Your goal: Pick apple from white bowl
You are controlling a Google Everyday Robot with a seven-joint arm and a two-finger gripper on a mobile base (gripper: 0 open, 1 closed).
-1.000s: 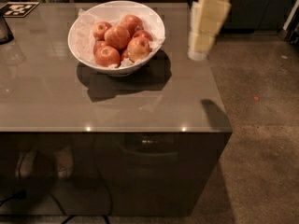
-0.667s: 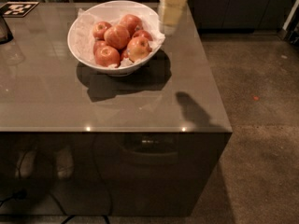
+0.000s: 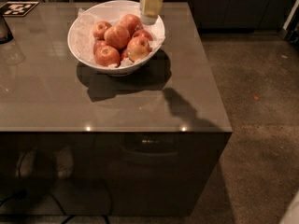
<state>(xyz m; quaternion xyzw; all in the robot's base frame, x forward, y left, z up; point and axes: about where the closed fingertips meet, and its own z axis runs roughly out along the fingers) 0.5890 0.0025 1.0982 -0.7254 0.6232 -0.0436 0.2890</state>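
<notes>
The white bowl (image 3: 80, 56) stands on the grey table top at the back, lined with crumpled white paper and holding several red apples. The apple (image 3: 139, 48) with a pale yellow blush lies at the bowl's front right, next to darker apples (image 3: 107, 55). My gripper (image 3: 149, 17), cream-coloured, comes down from the top edge and hangs over the bowl's back right rim, just above and behind the apples. It touches no apple that I can see.
The grey table (image 3: 117, 106) ends at a front edge and a right edge, with dark floor (image 3: 261, 101) beyond. A dark object (image 3: 3, 29) stands at the far left. A black-and-white marker tag (image 3: 18, 7) lies at the back left corner.
My gripper has moved left, from beside the table's right edge to over the bowl's back right rim. Its shadow now falls on the table's front right. The apples have not moved.
</notes>
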